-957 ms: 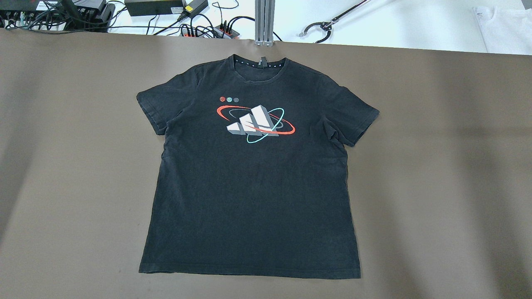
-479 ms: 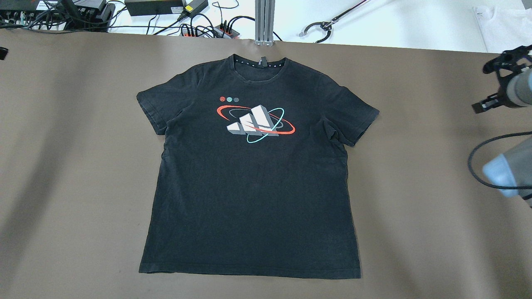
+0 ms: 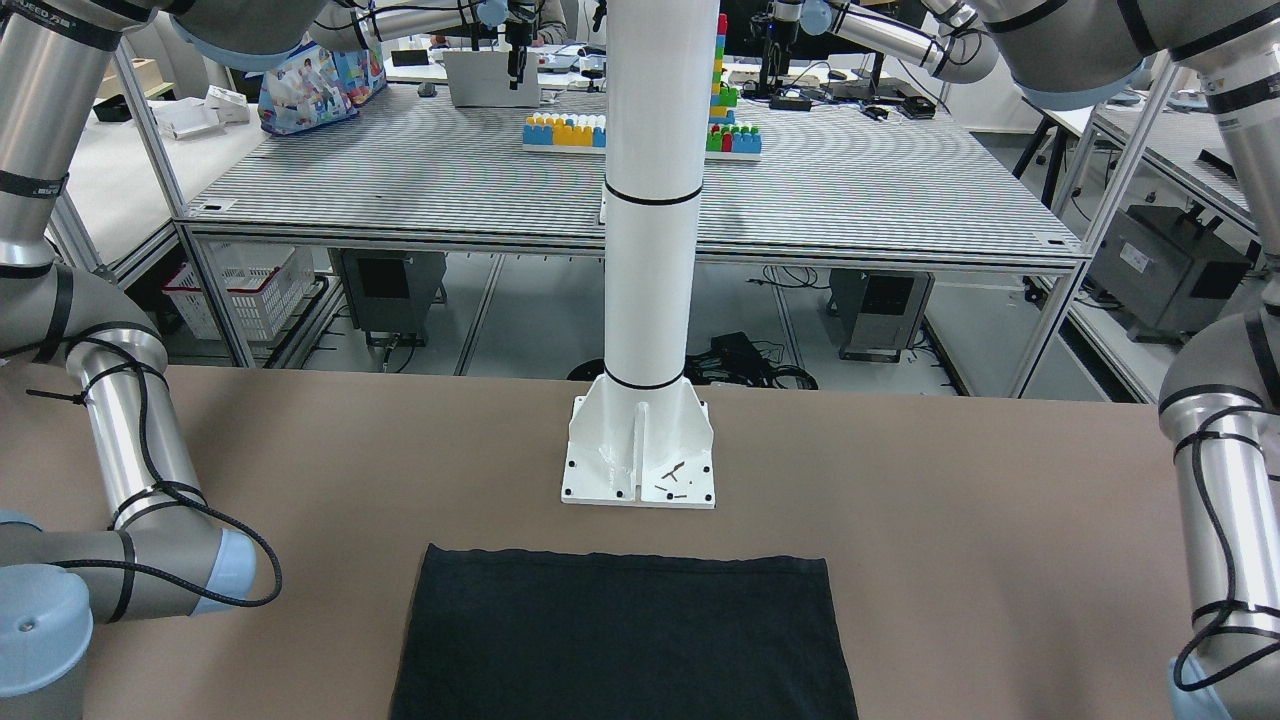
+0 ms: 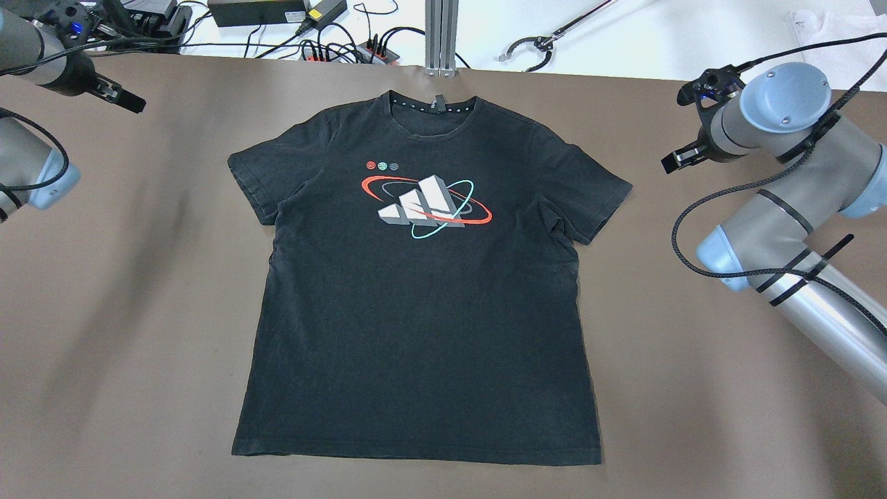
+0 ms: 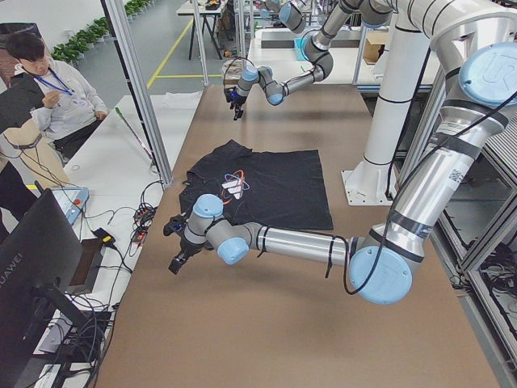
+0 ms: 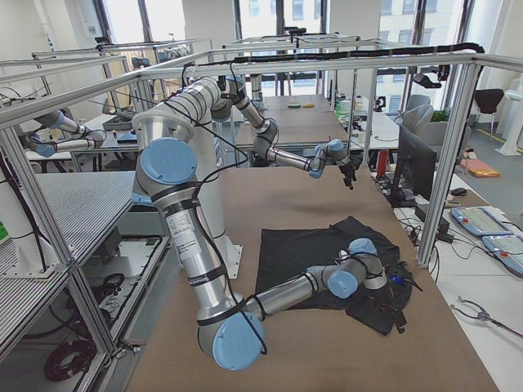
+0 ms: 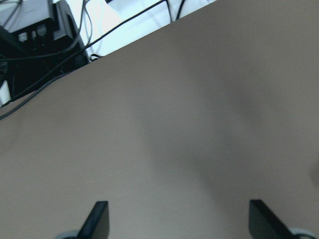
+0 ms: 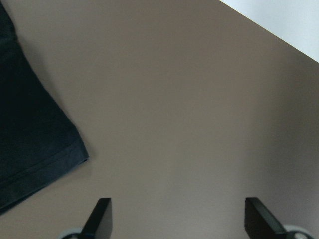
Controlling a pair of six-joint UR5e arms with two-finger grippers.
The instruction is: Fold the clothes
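Note:
The clothes are one black T-shirt (image 4: 416, 312) with a red, white and teal print on the chest. It lies flat and face up on the brown table (image 4: 693, 346), collar at the far side. Its straight hem (image 3: 620, 640) faces the white pillar. My left gripper (image 4: 126, 102) hovers over bare table beyond the shirt's left sleeve; the left wrist view shows its fingers (image 7: 97, 219) wide apart, so it is open and empty. My right gripper (image 4: 675, 161) hangs just right of the right sleeve (image 8: 30, 149), open and empty, apart from the cloth.
The white pillar's base plate (image 3: 638, 450) is bolted to the table behind the hem. Cables and power boxes (image 4: 256, 10) and an aluminium post (image 4: 441, 34) line the far edge. A person (image 5: 56, 97) sits beyond that edge by a monitor.
Both arms have swung into the overhead view from its sides, and their grippers now flank the shirt's sleeves. The shirt has not moved.

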